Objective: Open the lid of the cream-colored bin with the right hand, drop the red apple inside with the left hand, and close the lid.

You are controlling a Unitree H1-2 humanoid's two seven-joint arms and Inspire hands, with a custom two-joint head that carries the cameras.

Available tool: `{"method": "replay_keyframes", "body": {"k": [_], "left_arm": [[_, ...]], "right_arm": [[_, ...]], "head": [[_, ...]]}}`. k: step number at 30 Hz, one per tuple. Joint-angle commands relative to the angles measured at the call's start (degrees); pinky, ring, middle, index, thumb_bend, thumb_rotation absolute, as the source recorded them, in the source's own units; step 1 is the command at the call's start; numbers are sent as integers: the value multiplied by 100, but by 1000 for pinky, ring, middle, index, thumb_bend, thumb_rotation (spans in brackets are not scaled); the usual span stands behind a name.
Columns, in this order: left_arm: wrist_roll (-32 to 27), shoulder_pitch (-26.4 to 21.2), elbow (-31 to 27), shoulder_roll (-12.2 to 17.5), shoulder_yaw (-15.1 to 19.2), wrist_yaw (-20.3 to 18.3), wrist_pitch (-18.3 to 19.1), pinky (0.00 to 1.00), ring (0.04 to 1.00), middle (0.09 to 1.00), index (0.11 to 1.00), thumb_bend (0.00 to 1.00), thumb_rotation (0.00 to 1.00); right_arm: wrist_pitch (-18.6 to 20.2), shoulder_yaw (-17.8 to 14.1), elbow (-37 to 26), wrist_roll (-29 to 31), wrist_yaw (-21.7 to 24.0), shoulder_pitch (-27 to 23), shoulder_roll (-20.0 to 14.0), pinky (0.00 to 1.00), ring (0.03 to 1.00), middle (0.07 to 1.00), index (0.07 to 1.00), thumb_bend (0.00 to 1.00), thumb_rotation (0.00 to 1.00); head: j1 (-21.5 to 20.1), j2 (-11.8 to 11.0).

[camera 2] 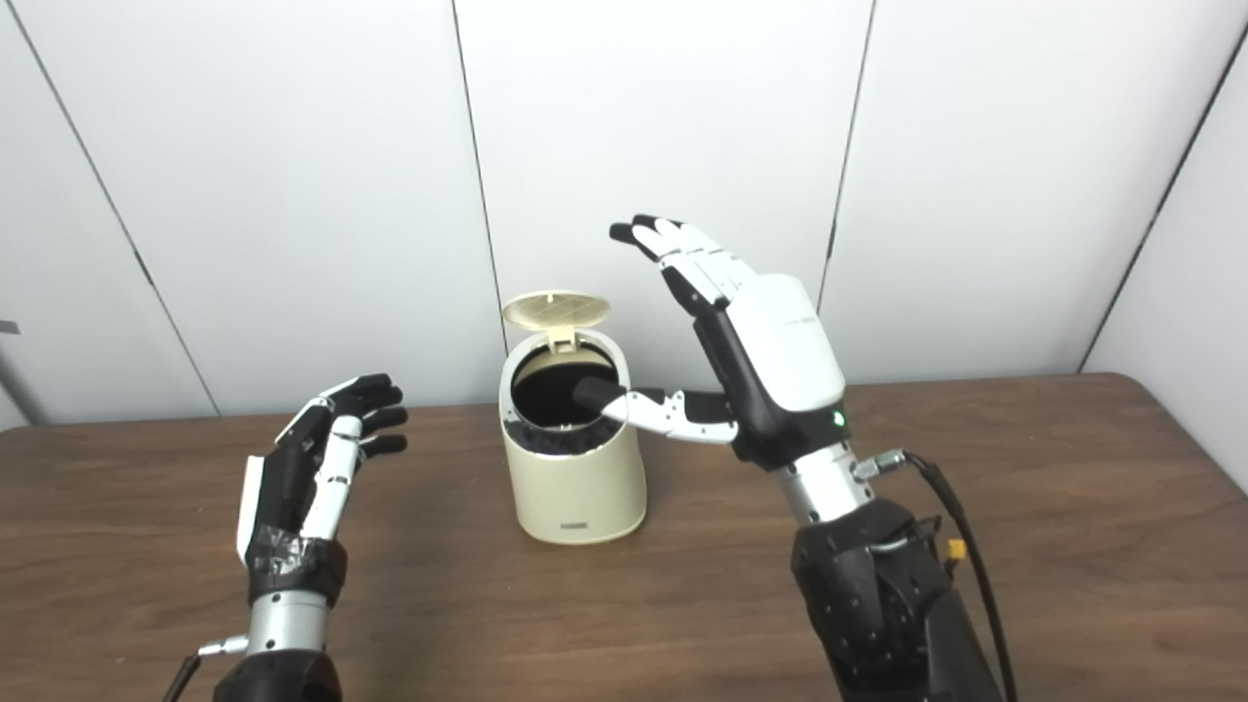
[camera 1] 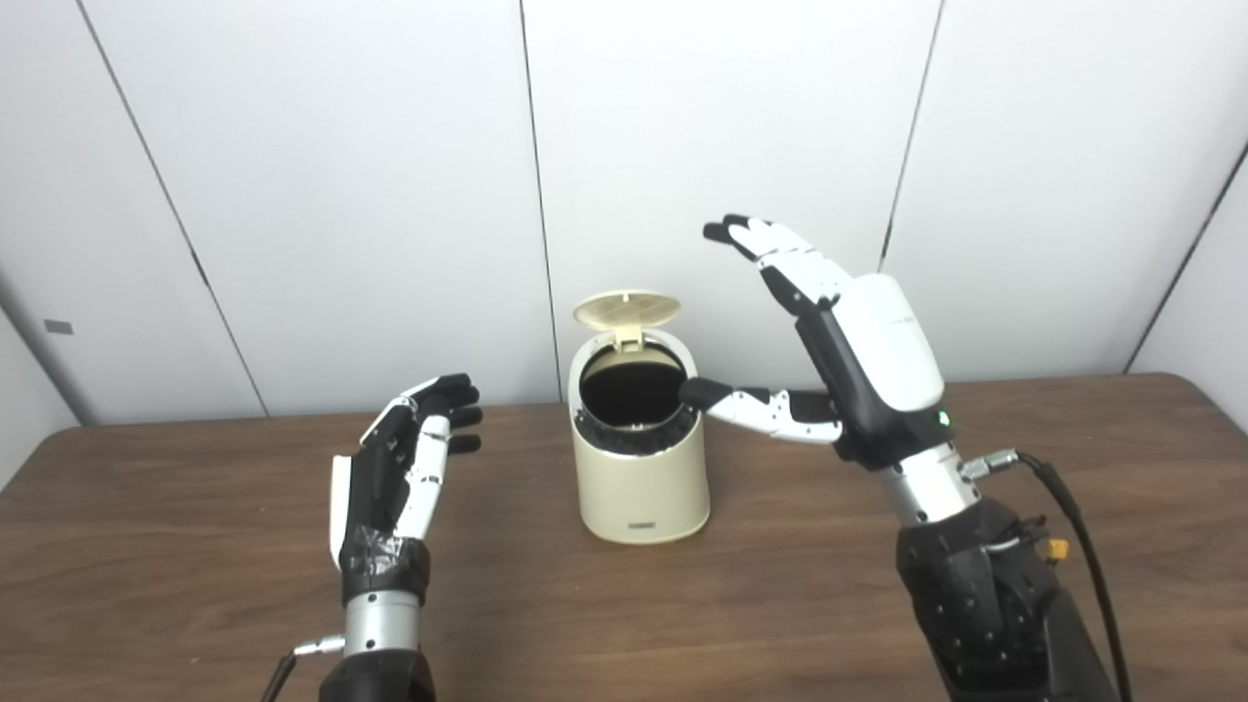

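The cream-colored bin (camera 1: 642,478) stands at the middle of the brown table (camera 1: 195,546), its round lid (camera 1: 626,309) tipped up and back on its hinge so the dark inside shows. My right hand (camera 1: 848,361) is open just right of the bin, fingers (camera 1: 770,239) raised above lid height and thumb tip at the bin's right rim. My left hand (camera 1: 400,468) is open to the left of the bin, palm toward it, holding nothing. No red apple shows in either view.
White wall panels (camera 1: 341,195) stand close behind the table. A black cable (camera 1: 1082,526) runs from my right wrist down the forearm. The table's back edge lies just behind the bin.
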Motion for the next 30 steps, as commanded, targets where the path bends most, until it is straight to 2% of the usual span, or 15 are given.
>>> {"method": "replay_keyframes", "body": {"k": [1, 3, 6, 11, 19, 24, 27, 30], "left_arm": [[64, -221, 9, 5, -84, 40, -167, 623, 701, 708, 689, 289, 660], [113, -240, 60, 10, -110, 65, -170, 623, 706, 711, 690, 280, 678], [119, -271, 103, -6, -130, 99, -156, 626, 708, 713, 692, 274, 681], [126, -282, 115, -2, -169, 148, -171, 619, 702, 711, 687, 267, 674], [174, -255, -4, 7, -219, 206, -110, 618, 705, 707, 686, 275, 666], [61, -211, -201, -31, -203, 171, -30, 614, 702, 705, 681, 295, 687], [3, -193, -355, -35, -190, 170, 61, 645, 717, 712, 689, 338, 737], [-144, -175, -532, -30, -154, 135, 221, 665, 722, 712, 690, 340, 746]], "right_arm": [[175, 79, -174, -161, 341, -453, -48, 881, 950, 942, 908, 673, 915], [279, 189, -93, -205, 630, -664, -95, 836, 944, 937, 898, 745, 892], [331, 298, 74, -109, 906, -899, -141, 837, 949, 934, 894, 805, 875], [434, 437, 464, -1, 1275, -1241, -146, 827, 935, 930, 892, 832, 797], [478, 670, 1173, 166, 1659, -1605, -193, 849, 909, 930, 895, 924, 859], [515, 784, 1473, 234, 1712, -1709, -169, 845, 912, 927, 888, 930, 865], [569, 864, 1522, 209, 1755, -1753, -191, 861, 921, 934, 897, 911, 885], [642, 903, 1476, 173, 1779, -1740, -177, 858, 921, 937, 896, 893, 899]], "head": [[-11, -9], [-1, -19], [26, -30], [41, -56], [88, -28], [88, 14], [99, 37], [67, 67]]}}
